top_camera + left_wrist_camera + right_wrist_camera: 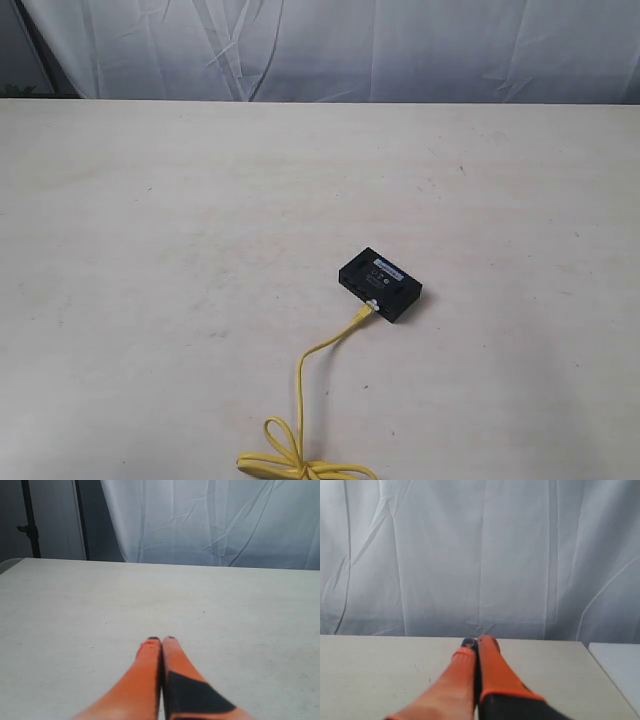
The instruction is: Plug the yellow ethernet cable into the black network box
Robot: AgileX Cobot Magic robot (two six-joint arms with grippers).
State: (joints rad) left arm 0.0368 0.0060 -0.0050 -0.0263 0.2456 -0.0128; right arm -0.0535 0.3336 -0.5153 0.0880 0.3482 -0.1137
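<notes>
Nearest the exterior camera, the loose coil (pixel 290 463) of the yellow ethernet cable (pixel 299 400) is seen at the near edge of the surface (pixel 150 250). From it the cord is led in a soft bend to its clear plug (pixel 367 308), which is found touching the port side of the black network box (pixel 380 285). The plug appears seated in a port, though whether it is fully latched cannot be told. The box lies flat with its white-printed label (pixel 387 272) upward.

The cord is judged light, thin and limp, so little steering would be gained by a hold far from the end. The plug is judged small, stiff and smooth, with a fragile latch tab. It would best be taken across its flat sides, or just behind it, were it to be pressed home. The box is judged light and likely to slide when pushed, so it would best be braced on the side opposite the ports.

The jaws of the left gripper (pixel 161 640) are clenched together on nothing, with only bare surface ahead of them. Those of the right gripper (pixel 476 642) are likewise pressed together and empty, facing a pale curtain (pixel 470 555). Neither cable nor box is seen between, beside or ahead of either pair of jaws, so both are judged well apart from them.
</notes>
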